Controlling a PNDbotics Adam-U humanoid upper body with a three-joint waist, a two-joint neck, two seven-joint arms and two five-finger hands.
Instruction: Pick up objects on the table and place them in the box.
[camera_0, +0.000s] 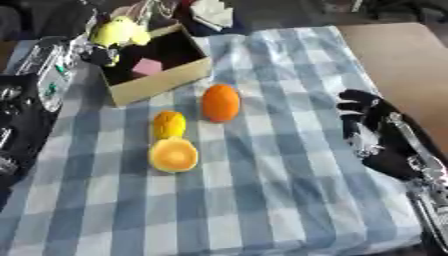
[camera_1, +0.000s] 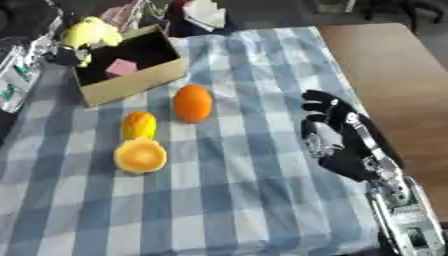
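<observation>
Yellow toy (camera_0: 118, 32) sits curled in the left hand (camera_0: 103, 54) above the box (camera_0: 157, 80) at upper left, while the right hand (camera_1: 337, 135) rests open at right.

One box (camera_0: 162, 77) upper left, one pink cube (camera_0: 146, 66) inside it, one yellow toy (camera_0: 118, 32) at its rim. Centre frame: one orange (camera_0: 220, 102), one lemon (camera_0: 169, 124), one orange half (camera_0: 173, 155).

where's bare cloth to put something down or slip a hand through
Free: the checked cloth nearer the camera than the orange bowl-shaped piece, and the strip between the orange fruit and the black right hand. Crowded: the fruit cluster near the cardboard box.
</observation>
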